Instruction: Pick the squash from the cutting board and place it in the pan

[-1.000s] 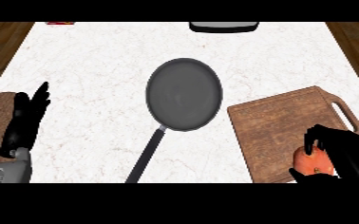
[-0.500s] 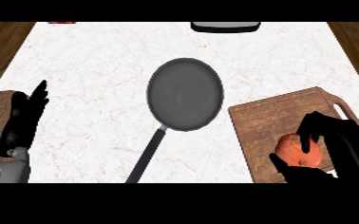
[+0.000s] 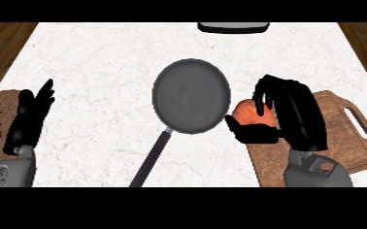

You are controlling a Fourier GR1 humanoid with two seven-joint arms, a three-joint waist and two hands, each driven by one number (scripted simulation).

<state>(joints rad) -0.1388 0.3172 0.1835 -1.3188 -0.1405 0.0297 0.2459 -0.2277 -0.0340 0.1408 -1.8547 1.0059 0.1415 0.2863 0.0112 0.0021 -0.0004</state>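
Observation:
My right hand (image 3: 297,114) is curled round the orange squash (image 3: 247,115), holding it just above the left edge of the wooden cutting board (image 3: 342,126). The squash sits right beside the right rim of the dark round pan (image 3: 191,96), whose long handle (image 3: 152,160) runs down toward the near edge. Fingers cover the squash's top and right side, and the thumb wraps under it. My left hand (image 3: 30,119) rests open at the left edge, fingers pointing up.
A dark appliance with a pale rim (image 3: 234,27) stands at the counter's far edge. The white marble counter (image 3: 100,68) spreads between the pan and my left hand. Wooden floor shows beyond both far corners.
My right hand has lifted the squash from the near part of the cutting board and carried it left and farther away, up to the pan's right rim. The left hand stays put.

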